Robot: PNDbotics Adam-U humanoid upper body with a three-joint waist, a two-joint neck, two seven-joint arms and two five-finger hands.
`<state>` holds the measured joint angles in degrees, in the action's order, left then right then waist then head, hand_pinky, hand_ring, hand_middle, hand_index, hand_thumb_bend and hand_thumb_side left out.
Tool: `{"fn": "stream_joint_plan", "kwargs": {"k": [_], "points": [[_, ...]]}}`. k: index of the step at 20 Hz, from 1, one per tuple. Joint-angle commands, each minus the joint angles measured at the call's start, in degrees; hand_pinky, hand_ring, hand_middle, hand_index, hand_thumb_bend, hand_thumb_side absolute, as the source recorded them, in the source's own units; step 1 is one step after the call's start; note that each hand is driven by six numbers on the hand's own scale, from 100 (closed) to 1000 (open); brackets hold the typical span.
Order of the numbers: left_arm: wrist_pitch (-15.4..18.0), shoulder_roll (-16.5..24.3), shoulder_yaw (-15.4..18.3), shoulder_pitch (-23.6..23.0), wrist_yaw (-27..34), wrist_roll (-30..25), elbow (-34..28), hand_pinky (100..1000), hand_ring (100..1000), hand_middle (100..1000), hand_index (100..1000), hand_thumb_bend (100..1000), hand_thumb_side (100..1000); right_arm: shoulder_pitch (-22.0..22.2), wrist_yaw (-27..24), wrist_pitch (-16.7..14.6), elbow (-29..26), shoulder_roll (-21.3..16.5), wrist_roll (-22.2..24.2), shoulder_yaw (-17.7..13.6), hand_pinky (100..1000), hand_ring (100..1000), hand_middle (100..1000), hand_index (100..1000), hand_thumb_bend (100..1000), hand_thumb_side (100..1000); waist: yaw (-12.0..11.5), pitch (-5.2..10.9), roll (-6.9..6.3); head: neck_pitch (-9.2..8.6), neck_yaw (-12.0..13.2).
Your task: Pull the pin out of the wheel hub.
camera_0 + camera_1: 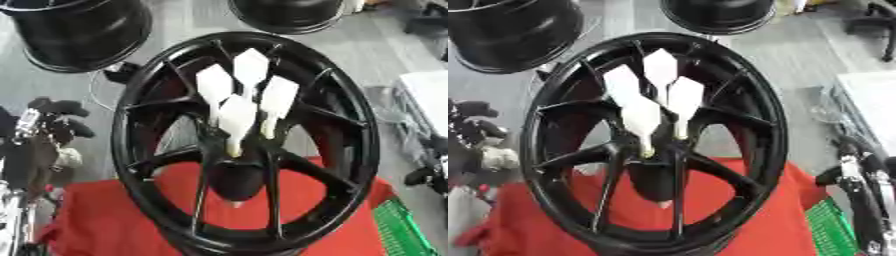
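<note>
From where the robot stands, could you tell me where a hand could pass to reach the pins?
The wheel hub is crowded: four white pins stand bunched together there. Gaps between the black spokes are wide. Bare room lies over the red cloth at lower left, beside the left hand, and on the grey floor between the rim and the right hand.

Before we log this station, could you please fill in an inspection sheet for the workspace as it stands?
Surface: red cloth under the wheel.
Job's things: black wheel hub lying flat; four white pins seated in its centre.
Clutter: green crate at lower right.
Hands: left hand curled, left of the rim, holding nothing; right hand at right edge, fingers unclear.
Cables: thin wire behind the rim.
Surroundings: two more black wheels on grey floor.
</note>
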<state>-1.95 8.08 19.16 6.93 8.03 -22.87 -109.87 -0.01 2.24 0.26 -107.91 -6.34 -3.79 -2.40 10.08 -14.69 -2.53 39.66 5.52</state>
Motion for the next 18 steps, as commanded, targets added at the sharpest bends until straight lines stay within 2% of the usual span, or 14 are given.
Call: {"fn": "stream_joint_plan", "kwargs": {"k": [1, 5, 9, 13, 14, 16, 18], "points": [[2.59, 5.0, 0.92, -0.21, 2.67, -0.43, -3.84, 628, 531, 636, 735, 100, 789, -0.18, 0.18, 0.06, -1.08, -0.96, -0.13, -0.04, 446, 434, 819, 856, 100, 729, 0.1, 1.17, -0.26, -0.17, 0.17], [6.05, 10.61, 1.84, -0.4, 4.65, -1.86, -4.67, 647, 547, 666, 766, 100, 681, -0.01, 0.46, 0.12, -0.89, -1.53, -0.38, -0.29, 447, 434, 819, 856, 100, 739, 0.41, 1.76, -1.44, -0.03, -0.32], [9.58, 16.35, 0.62, -1.38, 5.59, -5.18, -4.72, 669, 568, 720, 817, 100, 572, 0.06, 0.72, 0.1, -0.75, -2.15, -0.43, -0.3, 447, 435, 819, 856, 100, 733, 0.66, 2.19, -2.39, 0.0, -0.55], [13.11, 22.09, -2.79, -0.57, 3.97, -8.7, -4.72, 688, 579, 759, 854, 100, 504, 0.16, 0.88, 0.03, -0.71, -2.79, -0.25, -0.14, 447, 434, 819, 856, 100, 719, 1.13, 2.57, -3.02, -0.05, -0.54], [14.0, 23.53, -4.07, -0.11, 3.19, -9.59, -4.72, 693, 577, 780, 871, 151, 493, 0.19, 0.92, 0.02, -0.71, -2.98, -0.17, -0.09, 447, 434, 819, 856, 100, 723, 1.33, 2.67, -3.24, -0.11, -0.38], [15.75, 26.38, -6.81, 1.38, 1.51, -11.34, -4.72, 695, 574, 784, 877, 181, 478, 0.32, 1.03, 0.03, -0.68, -3.34, -0.06, 0.01, 447, 434, 819, 856, 100, 724, 1.51, 2.82, -3.57, -0.18, -0.36], [17.54, 29.29, -9.69, 2.95, -0.26, -13.13, -4.72, 697, 568, 790, 883, 276, 457, 0.49, 1.11, 0.01, -0.69, -3.66, 0.09, 0.16, 446, 434, 819, 856, 100, 706, 1.67, 3.12, -3.79, 0.03, -0.26]]}}
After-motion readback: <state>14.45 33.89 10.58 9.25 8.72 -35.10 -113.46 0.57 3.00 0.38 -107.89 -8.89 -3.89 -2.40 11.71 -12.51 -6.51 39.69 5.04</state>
